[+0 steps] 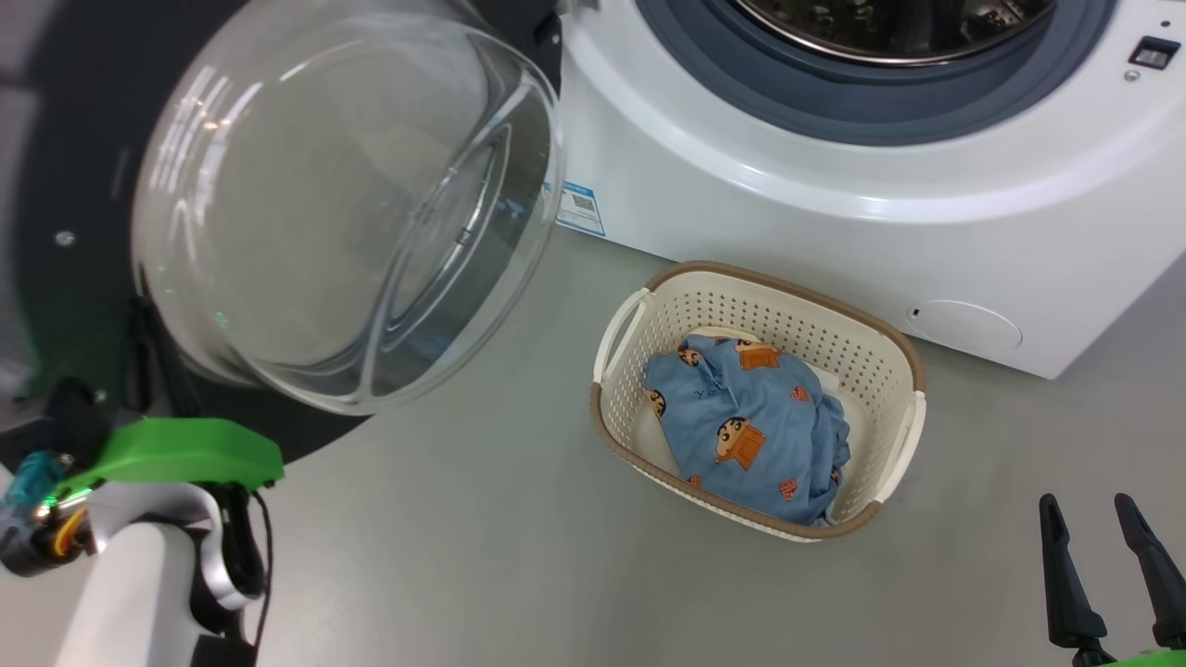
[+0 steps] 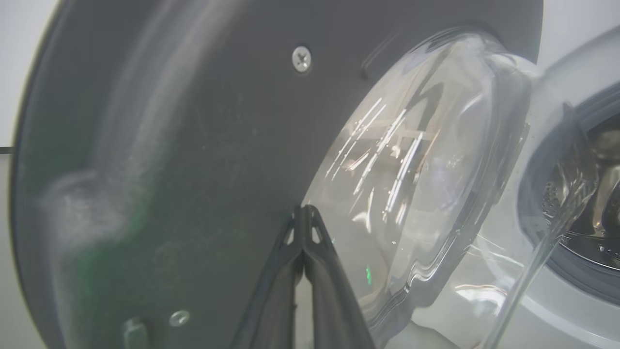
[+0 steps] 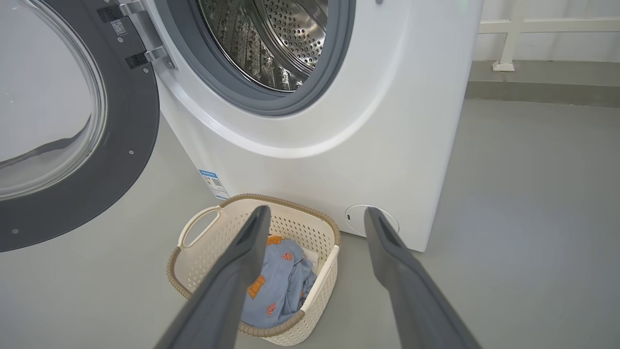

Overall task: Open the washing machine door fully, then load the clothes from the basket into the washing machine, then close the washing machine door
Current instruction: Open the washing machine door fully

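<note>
At left, the round glossy black door (image 1: 343, 204) with its bulging clear glass bowl stands swung wide. The left gripper (image 2: 304, 213), fingers pressed together on nothing, points at its dark ring, perhaps touching. The cream perforated basket (image 1: 894, 352) of light-blue cartoon-print clothes (image 1: 750, 426) sits before the white front-loading washing machine (image 1: 788, 213). The right gripper (image 1: 1086, 508) gapes, empty.

washing machine door (image 1: 343, 204): clear glossy glass bowl, dark matt inner ring, metal screws. washing machine (image 3: 387, 121): smooth glossy white casing; matt grey rubber gasket (image 3: 290, 102); shiny perforated steel drum (image 3: 286, 39). basket (image 1: 815, 324): cream perforated plastic, brown woven-look rim. clothes (image 1: 741, 417): soft light-blue printed cloth. floor (image 1: 463, 537): smooth matt grey.
</note>
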Tool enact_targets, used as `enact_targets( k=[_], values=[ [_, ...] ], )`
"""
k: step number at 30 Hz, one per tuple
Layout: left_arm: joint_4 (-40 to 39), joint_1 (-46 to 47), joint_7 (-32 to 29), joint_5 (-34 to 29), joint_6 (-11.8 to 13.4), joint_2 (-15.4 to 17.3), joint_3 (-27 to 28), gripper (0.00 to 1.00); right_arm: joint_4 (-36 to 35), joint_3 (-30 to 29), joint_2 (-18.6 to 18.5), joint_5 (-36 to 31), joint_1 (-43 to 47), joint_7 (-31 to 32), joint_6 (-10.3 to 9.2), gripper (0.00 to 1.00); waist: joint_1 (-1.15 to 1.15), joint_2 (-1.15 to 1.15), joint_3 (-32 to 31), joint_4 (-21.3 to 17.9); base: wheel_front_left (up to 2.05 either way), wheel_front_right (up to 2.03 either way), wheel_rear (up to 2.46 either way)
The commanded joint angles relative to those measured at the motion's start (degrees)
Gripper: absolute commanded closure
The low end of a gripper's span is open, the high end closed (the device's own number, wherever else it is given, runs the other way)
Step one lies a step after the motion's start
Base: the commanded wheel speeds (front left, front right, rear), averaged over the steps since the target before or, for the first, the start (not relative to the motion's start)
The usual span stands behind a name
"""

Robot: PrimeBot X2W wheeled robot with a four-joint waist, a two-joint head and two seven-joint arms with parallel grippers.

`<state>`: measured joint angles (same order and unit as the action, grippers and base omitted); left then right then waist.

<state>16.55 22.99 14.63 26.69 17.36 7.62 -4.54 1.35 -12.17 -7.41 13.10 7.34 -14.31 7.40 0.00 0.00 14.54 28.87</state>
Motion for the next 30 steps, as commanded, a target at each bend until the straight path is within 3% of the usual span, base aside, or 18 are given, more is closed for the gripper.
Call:
enact_targets(
  k=[1,30],
  values=[
    [-0.5,2.5,0.4,-0.9,0.1,2.4,3.8,1.00,-1.5,1.2,-0.9,-0.8,-0.4,-0.7,0.09,0.00,0.00,0.00,0.4,-0.5,0.00,0.00,0.00],
    [8.0,6.4,0.4,-11.1,-5.0,-0.3,16.5,1.00,-0.8,1.9,-0.5,-0.4,-0.3,-0.7,0.09,0.00,0.00,0.00,-1.8,-2.0,0.00,0.00,0.00]
  ],
)
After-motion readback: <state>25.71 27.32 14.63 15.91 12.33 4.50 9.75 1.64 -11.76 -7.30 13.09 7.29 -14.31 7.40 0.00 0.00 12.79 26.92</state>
